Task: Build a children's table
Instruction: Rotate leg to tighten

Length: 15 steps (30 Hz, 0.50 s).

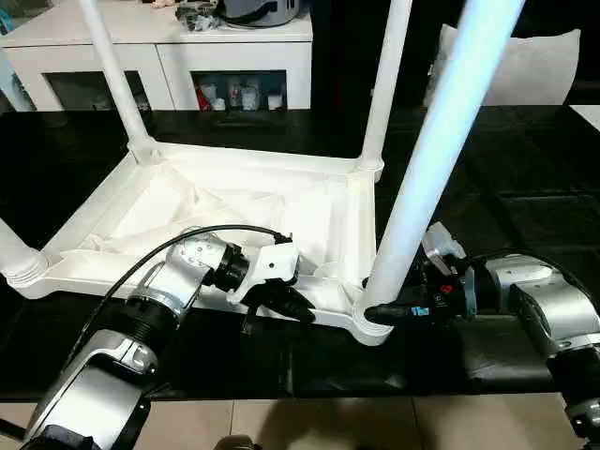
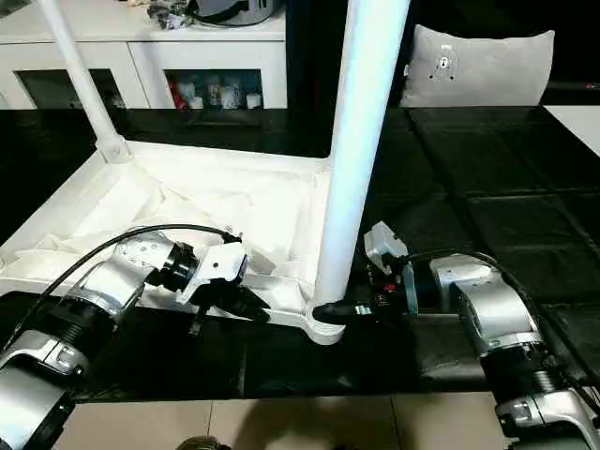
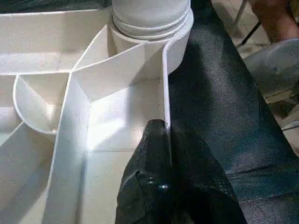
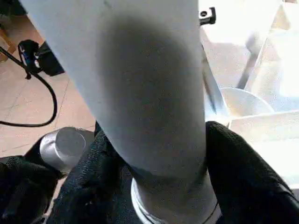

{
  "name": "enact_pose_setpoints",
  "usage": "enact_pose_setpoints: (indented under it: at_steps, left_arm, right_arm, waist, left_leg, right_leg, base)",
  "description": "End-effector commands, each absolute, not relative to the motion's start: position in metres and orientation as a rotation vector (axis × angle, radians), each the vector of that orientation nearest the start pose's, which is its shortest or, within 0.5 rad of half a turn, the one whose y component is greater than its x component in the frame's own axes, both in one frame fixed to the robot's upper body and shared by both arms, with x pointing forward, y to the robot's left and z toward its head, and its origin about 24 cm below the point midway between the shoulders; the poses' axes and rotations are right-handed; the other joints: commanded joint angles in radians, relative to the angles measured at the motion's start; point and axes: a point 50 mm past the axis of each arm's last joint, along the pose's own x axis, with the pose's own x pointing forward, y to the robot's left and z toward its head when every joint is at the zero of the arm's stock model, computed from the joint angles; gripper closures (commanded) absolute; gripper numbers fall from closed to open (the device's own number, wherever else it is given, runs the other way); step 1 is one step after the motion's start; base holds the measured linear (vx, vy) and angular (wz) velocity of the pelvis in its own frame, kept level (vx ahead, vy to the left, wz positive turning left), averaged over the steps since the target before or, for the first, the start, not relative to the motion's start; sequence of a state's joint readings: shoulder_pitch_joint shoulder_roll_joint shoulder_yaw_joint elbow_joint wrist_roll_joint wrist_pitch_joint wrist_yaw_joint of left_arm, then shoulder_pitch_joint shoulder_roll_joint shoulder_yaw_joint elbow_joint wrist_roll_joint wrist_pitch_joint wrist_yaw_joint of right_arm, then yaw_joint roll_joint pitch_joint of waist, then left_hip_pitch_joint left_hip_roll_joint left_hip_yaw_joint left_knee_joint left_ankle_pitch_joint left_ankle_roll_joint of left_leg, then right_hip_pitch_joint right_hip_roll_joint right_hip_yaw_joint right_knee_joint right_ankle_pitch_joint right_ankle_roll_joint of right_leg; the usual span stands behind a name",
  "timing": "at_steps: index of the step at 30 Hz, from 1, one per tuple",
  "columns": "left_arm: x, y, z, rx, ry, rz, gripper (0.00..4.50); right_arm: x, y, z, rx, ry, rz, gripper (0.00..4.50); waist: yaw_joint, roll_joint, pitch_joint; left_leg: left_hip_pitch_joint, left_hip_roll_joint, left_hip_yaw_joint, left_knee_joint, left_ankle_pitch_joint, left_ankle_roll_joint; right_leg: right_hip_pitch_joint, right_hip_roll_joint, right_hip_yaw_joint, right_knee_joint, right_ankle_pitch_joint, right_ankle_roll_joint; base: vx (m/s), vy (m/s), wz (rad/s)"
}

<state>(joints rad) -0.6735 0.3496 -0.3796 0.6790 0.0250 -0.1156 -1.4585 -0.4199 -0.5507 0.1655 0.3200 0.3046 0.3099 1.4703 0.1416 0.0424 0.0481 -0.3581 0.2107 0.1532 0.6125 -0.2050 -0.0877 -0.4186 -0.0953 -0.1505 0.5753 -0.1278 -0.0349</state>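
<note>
Children's table (image 1: 234, 202): one, white plastic, lying upside down on the black-covered worktop (image 1: 525, 206), ribbed underside facing up, near long edge towards the robot. Legs: four in view, all standing upright in the round corner sockets. Near right leg (image 1: 441, 150), the closest and largest in view, rises from the near right socket (image 1: 370, 323); far right leg (image 1: 386, 80) at the far right corner; far left leg (image 1: 112, 70) at the far left corner; near left leg (image 1: 14, 253) at the near left corner, cut off by the picture edge. The recessed underside of the top holds crumpled white sheeting (image 1: 206, 211), material not identifiable. Left claw (image 1: 281, 302): one, black fingers closed together on the thin upright rim of the table top, one finger inside the rim and one outside, a short way along the near edge from the near right socket. Right claw (image 4: 154, 186): one, its black fingers (image 4: 243, 172) set either side of the base of the near right leg just above the socket, both appearing to touch it; whether they are pressed firmly on it cannot be told. Beyond the worktop: one white cabinet (image 1: 169, 56) with open compartments holding small bottles and boxes, too small to count; one pale cushion (image 2: 478, 66) at the far right.
</note>
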Motion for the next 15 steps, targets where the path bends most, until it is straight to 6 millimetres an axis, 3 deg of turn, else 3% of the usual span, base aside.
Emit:
enact_pose_setpoints:
  at_steps: [1,6,9,10,14,15]
  left_arm:
    - [0.316,0.107,0.079,0.583,0.298,-1.705,4.5]
    - [0.319,0.101,0.078,0.516,0.306,-1.638,4.5]
    - [0.328,0.089,0.081,0.432,0.312,-1.501,4.5]
    - [0.33,0.084,0.081,0.411,0.316,-1.463,4.5]
    - [0.334,0.071,0.082,0.364,0.31,-1.36,4.5]
    - [0.337,0.063,0.083,0.327,0.304,-1.303,4.5]
  right_arm:
    - [0.277,-0.18,0.071,-0.05,0.439,1.51,2.24]
    - [0.276,-0.172,0.069,0.031,0.404,1.464,2.38]
    - [0.288,-0.162,0.058,0.029,0.422,1.232,2.41]
    - [0.294,-0.156,0.056,0.04,0.413,1.147,2.41]
    - [0.305,-0.138,0.056,0.077,0.402,0.971,2.44]
    - [0.31,-0.131,0.056,0.086,0.402,0.899,2.44]
  waist:
    - [-0.007,-0.021,-0.079]
    - [-0.007,-0.02,-0.077]
    - [-0.015,-0.02,-0.074]
    - [-0.021,-0.019,-0.071]
    - [-0.066,-0.02,-0.068]
    - [-0.077,-0.016,-0.069]
  left_leg:
    - [-0.002,0.014,0.012,-0.066,-0.123,0.085]
    - [0.0,0.013,0.013,-0.066,-0.132,0.082]
    - [-0.001,0.009,0.012,-0.067,-0.138,0.058]
    - [0.005,0.001,0.012,-0.064,-0.156,0.045]
    - [-0.002,-0.01,0.008,-0.061,-0.196,0.039]
    - [-0.004,-0.008,0.006,-0.062,-0.191,0.04]
  right_leg:
    - [0.071,-0.052,0.047,-0.077,-0.433,-0.074]
    - [0.069,-0.052,0.045,-0.082,-0.457,-0.065]
    - [0.069,-0.051,0.039,-0.087,-0.495,-0.048]
    - [0.066,-0.052,0.031,-0.101,-0.552,-0.024]
    - [0.071,-0.045,0.01,-0.121,-0.599,0.025]
    - [0.074,-0.045,0.008,-0.121,-0.585,0.026]
  base:
    - [0.0,0.0,0.0]
    - [0.0,0.0,0.0]
    - [0.0,0.0,0.0]
    - [0.0,0.0,0.0]
    - [0.0,0.0,0.0]
    - [0.0,0.0,0.0]
